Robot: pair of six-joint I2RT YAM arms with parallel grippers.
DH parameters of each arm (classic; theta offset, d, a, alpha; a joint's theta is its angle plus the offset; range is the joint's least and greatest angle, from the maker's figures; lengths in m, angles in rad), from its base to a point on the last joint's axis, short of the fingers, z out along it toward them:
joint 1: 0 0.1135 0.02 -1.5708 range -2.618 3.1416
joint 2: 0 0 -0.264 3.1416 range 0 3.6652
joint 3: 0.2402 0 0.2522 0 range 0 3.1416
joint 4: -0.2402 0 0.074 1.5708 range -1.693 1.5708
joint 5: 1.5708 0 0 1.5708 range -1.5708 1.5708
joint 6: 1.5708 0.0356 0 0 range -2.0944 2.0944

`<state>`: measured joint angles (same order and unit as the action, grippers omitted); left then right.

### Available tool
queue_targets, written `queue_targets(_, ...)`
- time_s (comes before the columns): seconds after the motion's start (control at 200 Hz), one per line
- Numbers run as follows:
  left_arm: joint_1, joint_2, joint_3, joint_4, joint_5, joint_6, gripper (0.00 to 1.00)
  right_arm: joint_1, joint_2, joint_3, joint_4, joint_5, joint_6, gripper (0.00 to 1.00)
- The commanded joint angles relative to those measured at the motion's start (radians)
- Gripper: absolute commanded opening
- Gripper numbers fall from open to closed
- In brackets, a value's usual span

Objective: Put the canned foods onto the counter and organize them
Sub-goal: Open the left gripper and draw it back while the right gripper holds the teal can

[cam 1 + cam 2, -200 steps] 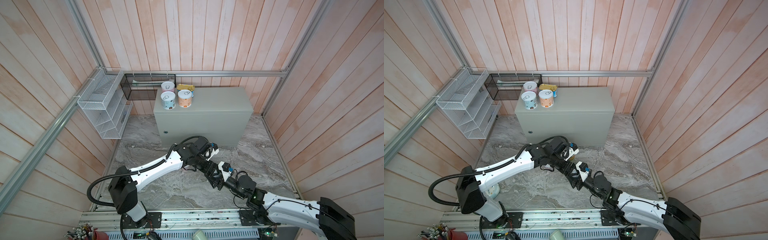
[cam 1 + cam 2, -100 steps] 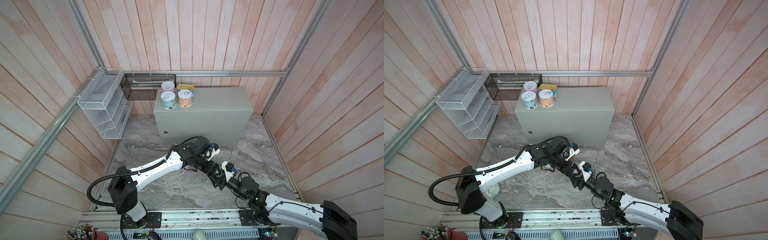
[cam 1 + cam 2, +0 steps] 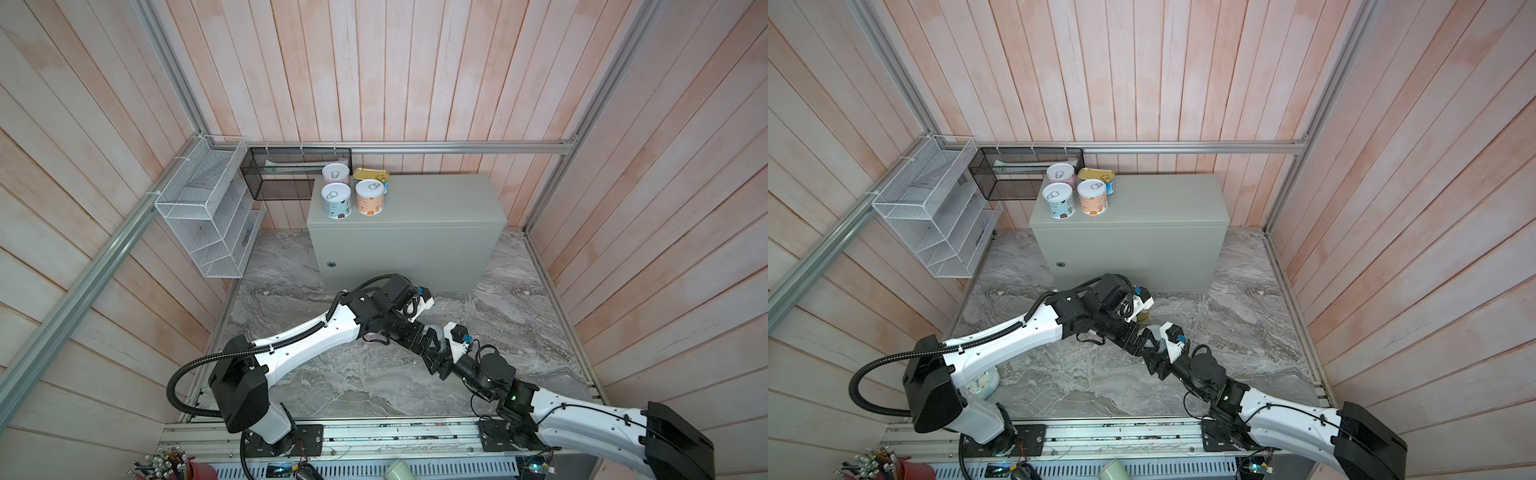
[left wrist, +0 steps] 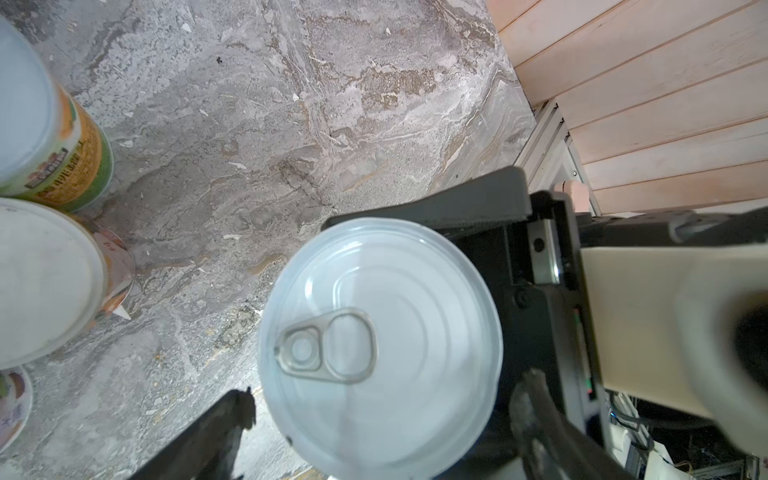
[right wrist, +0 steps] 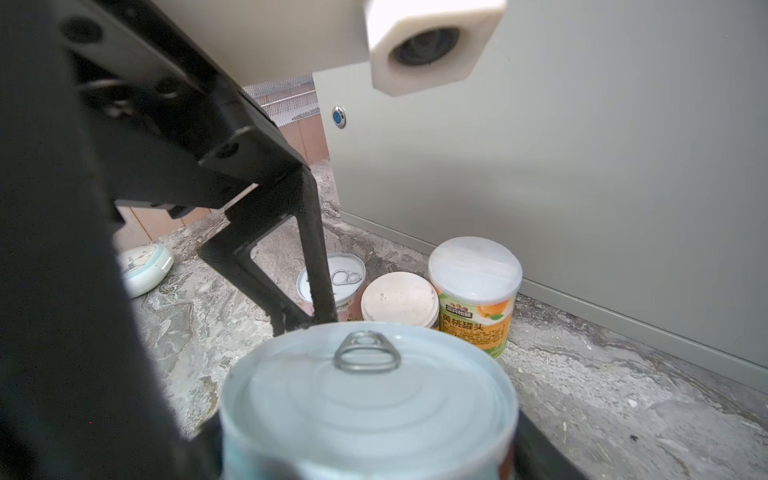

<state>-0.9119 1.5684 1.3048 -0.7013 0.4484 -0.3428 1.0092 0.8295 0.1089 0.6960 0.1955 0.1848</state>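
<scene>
**Held can** (image 4: pixel 380 345), silver pull-tab lid: low centre of both top views, in front of the counter (image 3: pixel 436 199). It is clamped between the fingers of the right gripper (image 5: pixel 368 453).

**Left gripper** (image 3: pixel 432 338): fingers spread either side of the held can, with a gap showing at one.

**On the counter, upper-left corner, upright:**
- pink can (image 3: pixel 336 173)
- gold tin (image 3: pixel 371 174)
- blue can (image 3: pixel 336 200)
- orange can (image 3: pixel 369 197)

**On the marble floor** (image 3: pixel 332 374), by the counter front, centre of the right wrist view:
- orange-green can (image 5: pixel 478 316)
- white-lidded can (image 5: pixel 399 301)
- pull-tab can (image 5: pixel 347 276), partly behind a left finger
</scene>
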Motion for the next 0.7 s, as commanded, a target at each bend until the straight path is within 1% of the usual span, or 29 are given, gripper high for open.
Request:
queue_targets(0.0, 0.001, -0.035, -0.033, -0.051, 0.023, 0.014, 1.0, -0.014, -0.026, 0.011, 0.087, 0.08, 0.031, 0.65)
queue_targets(0.125, 0.009, -0.068, -0.057, -0.039, 0.002, 0.009, 1.0, -0.014, -0.02, 0.02, 0.071, 0.096, 0.039, 0.65)
queue_targets(0.325, 0.014, -0.167, -0.153, 0.067, -0.049, -0.013, 1.0, -0.013, -0.004, 0.062, -0.02, 0.165, 0.09, 0.64)
queue_targets(0.505, 0.022, -0.285, -0.252, 0.168, -0.157, -0.035, 1.0, -0.014, 0.028, 0.109, -0.066, 0.168, 0.127, 0.64)
queue_targets(0.63, 0.03, -0.346, -0.309, 0.216, -0.303, -0.02, 1.0, -0.014, 0.059, 0.147, -0.09, 0.167, 0.153, 0.64)
queue_targets(0.695, 0.039, -0.37, -0.345, 0.257, -0.347, -0.026, 1.0, -0.014, 0.071, 0.169, -0.111, 0.161, 0.162, 0.63)
